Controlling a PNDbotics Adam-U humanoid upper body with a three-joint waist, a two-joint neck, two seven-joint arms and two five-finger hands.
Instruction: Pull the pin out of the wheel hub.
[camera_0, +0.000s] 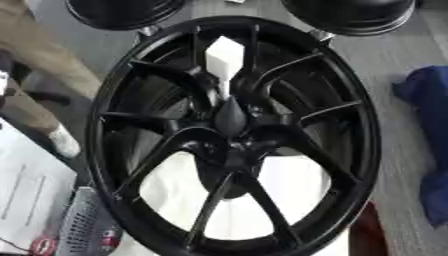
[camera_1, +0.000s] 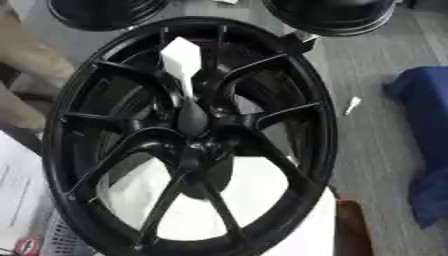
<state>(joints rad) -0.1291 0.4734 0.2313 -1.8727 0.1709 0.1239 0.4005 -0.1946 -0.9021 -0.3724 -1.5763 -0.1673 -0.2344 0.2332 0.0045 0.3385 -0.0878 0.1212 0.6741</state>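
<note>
A large black multi-spoke alloy wheel hub (camera_0: 289, 140) fills the middle of both views, its face turned up towards the camera and its top edge tipped slightly to the right. The pin (camera_0: 224, 59) is a white piece with a broad, blocky head and a thin shaft. The head shows between two upper spokes, and the shaft runs down towards the hub's centre, so the pin is still seated in the wheel. Right where the shaft ends, a dark teardrop-shaped form (camera_0: 230, 119) lies over the centre bore. I cannot tell whether it belongs to the wheel or to a hand. Neither robot hand can be made out against the black metal, so places cannot be given relative to a hand, nor can I tell whether any fingers are spread, pressed together or pinching. Through the lower spokes shows a white surface (camera_0: 289, 185). Beyond the rim's top edge are two more black round wheels (camera_0: 122, 10), with a blue cloth (camera_0: 429, 100) to the right and a white printed sheet (camera_0: 26, 190) beside a grey mesh object (camera_0: 83, 225) at lower left.
</note>
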